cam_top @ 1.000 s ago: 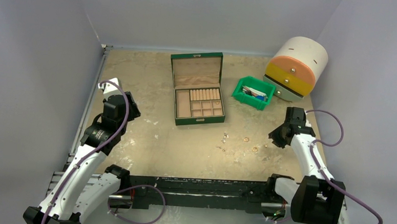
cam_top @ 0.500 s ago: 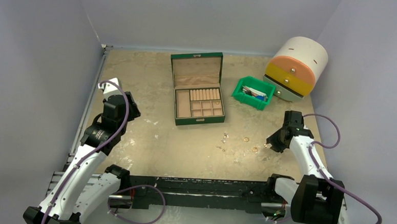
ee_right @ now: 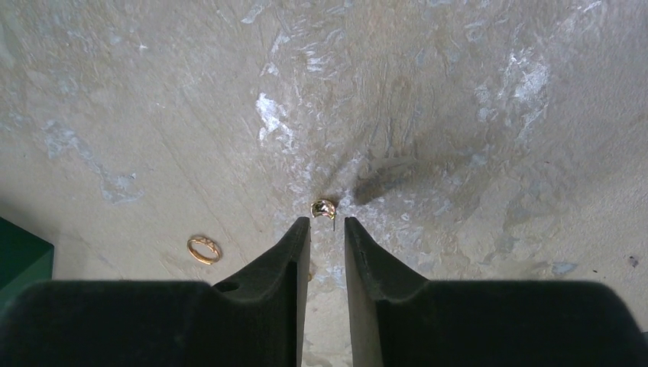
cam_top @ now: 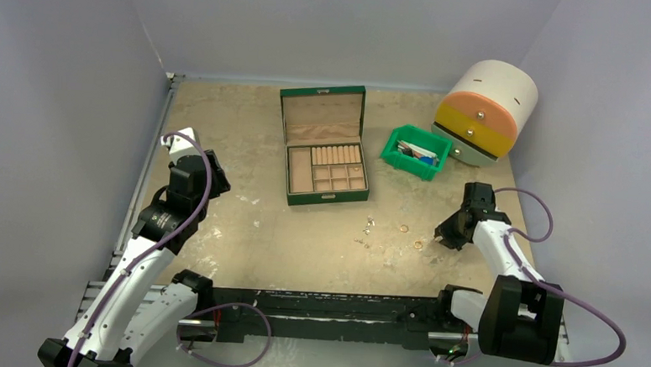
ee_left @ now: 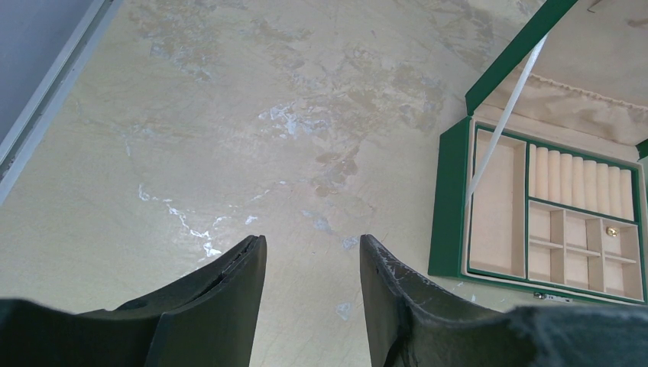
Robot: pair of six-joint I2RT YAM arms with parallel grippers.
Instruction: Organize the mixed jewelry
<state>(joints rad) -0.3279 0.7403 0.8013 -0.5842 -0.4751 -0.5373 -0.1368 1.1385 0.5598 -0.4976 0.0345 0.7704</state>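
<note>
Top external view: the mixed jewelry (cam_top: 387, 233) is a few tiny metal bits. They lie loose on a scuffed tan table (cam_top: 244, 230), in front of the box and toward the right side. There is a small silvery trinket (cam_top: 369, 225), a small gold ring (cam_top: 403, 229) and a tiny round gold stud (cam_top: 419, 244). One more speck (cam_top: 359, 242) is too small to make out.

Behind them sits an open green box with tan compartments (cam_top: 324, 146). Its lid stands up. Right of the box is a green plastic bin (cam_top: 415, 152) with some things in it. Further right is a round white drawer case with orange and yellow fronts (cam_top: 484, 112).

In the right wrist view, the right gripper (ee_right: 327, 222) is low over the table. Its jaws are close together with a thin gap, and nothing is between them. The tiny round gold stud (ee_right: 324, 206) lies just past the fingertips. The small gold ring (ee_right: 204, 249) lies flat off to the left, apart from the fingers.

In the left wrist view, the left gripper (ee_left: 312, 241) is up above bare table, well away from the loose pieces. Its jaws are wide apart and hold nothing. The green box is off to its right. A thin white ribbon (ee_left: 504, 126) runs from the lid down into the tray. A tiny gold bead (ee_left: 611, 230) sits in one small square compartment.
</note>
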